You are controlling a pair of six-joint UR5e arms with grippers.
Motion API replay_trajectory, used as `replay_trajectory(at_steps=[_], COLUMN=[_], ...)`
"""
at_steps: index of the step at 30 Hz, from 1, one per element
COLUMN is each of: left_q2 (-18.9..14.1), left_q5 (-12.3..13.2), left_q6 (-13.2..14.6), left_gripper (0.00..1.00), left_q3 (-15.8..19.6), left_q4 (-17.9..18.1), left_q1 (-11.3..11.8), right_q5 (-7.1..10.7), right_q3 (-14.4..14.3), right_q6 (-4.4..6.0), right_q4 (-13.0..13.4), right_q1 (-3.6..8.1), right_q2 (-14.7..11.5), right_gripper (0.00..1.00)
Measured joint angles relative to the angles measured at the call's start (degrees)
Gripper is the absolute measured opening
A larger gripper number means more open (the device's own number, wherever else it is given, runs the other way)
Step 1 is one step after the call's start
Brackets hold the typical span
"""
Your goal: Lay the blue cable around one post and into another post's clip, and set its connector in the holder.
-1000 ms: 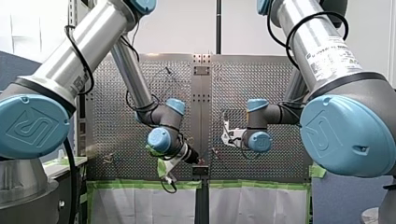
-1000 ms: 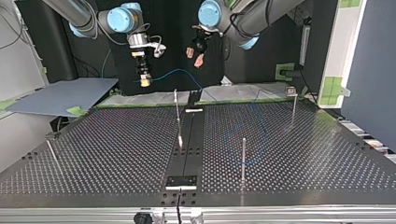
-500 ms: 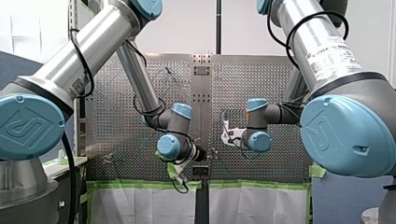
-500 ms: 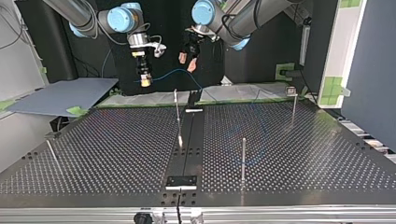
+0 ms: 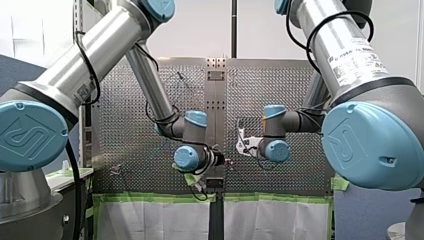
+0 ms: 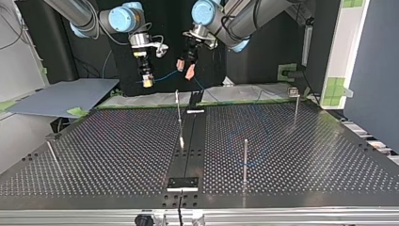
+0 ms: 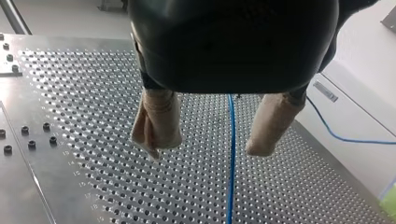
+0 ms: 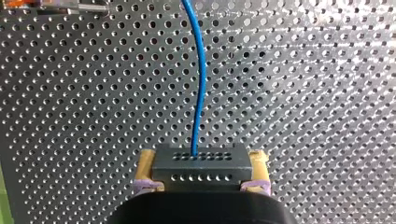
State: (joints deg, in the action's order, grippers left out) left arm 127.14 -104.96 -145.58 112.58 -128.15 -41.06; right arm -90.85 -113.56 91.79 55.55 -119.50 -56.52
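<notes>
Where the right wrist view looks along my right gripper [image 8: 201, 167], its 2 yellow-padded fingers pinch the grey connector [image 8: 201, 161] by its short ends, with the block's long axis lying across from pad to pad. The blue cable [image 8: 200, 84] leaves the middle of the connector's face and points straight ahead of the gripper, bowing slightly in front of the perforated panel [image 8: 327, 93]. In the left wrist view my left gripper [image 7: 208, 140] has its 2 beige fingers [image 7: 159, 123] spread wide, holding nothing. The cable runs lengthwise through the gap beyond their tips, touching neither. In the top view both grippers hang near each other by the panel's far edge.
</notes>
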Motion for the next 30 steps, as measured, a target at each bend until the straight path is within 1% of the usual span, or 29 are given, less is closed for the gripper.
replay_trajectory(at_steps=[5,11,16,18,19,20,21,22,23,24,25,26,30], left_q2=[2.14,4.88,7.49,8.51,9.23,9.74,10.22,10.69,10.94,11.12,11.27,11.34,11.48], left_q5=[-0.58,-2.12,-4.37,-5.37,-6.07,-6.58,-7.09,-7.76,-8.24,-8.67,-9.08,-9.25,-9.72], left_q6=[-0.6,-0.6,0.14,0.59,1.06,1.47,1.9,2.51,2.97,3.45,4.06,4.49,6.38], left_gripper=[1.0,1.0,1.0,0.64,0.64,0.46,0.2,0.2,0.06,0.0,0.0,0.05,0.05], left_q3=[-2.01,-4.75,-7.27,-7.88,-8.11,-8.23,-8.31,-8.37,-8.4,-8.41,-8.42,-8.43,-8.44], left_q4=[2.39,5.13,7.76,8.77,9.49,10.03,10.5,11.19,11.7,12.19,12.81,13.27,15.18], left_q1=[-0.19,-0.16,0.12,0.2,0.26,0.3,0.36,0.45,0.52,0.58,0.65,0.69,0.73], right_q5=[0.17,0.86,0.97,0.92,0.89,0.84,0.82,0.78,0.74,0.71,0.65,0.48,-0.69], right_q3=[-0.04,-0.04,-0.04,0.0,-0.01,0.0,0.0,0.0,0.0,0.0,-0.01,-0.01,-0.04], right_q6=[-0.06,-0.11,-0.16,-0.17,-0.17,-0.18,-0.19,-0.2,-0.22,-0.25,-0.3,-0.4,-1.13], right_q4=[-0.28,-0.61,-0.68,-0.72,-0.76,-0.82,-0.88,-0.93,-1.02,-1.1,-1.21,-1.39,-2.39], right_q1=[-0.18,-0.47,-0.52,-0.53,-0.53,-0.48,-0.43,-0.39,-0.34,-0.31,-0.28,-0.23,-0.08], right_q2=[-0.26,-0.34,-0.38,-0.39,-0.4,-0.4,-0.4,-0.4,-0.4,-0.41,-0.41,-0.41,-0.38], right_gripper=[0.0,0.0,0.0,0.0,0.0,0.0,0.0,0.0,0.0,0.0,0.0,0.0,0.0])
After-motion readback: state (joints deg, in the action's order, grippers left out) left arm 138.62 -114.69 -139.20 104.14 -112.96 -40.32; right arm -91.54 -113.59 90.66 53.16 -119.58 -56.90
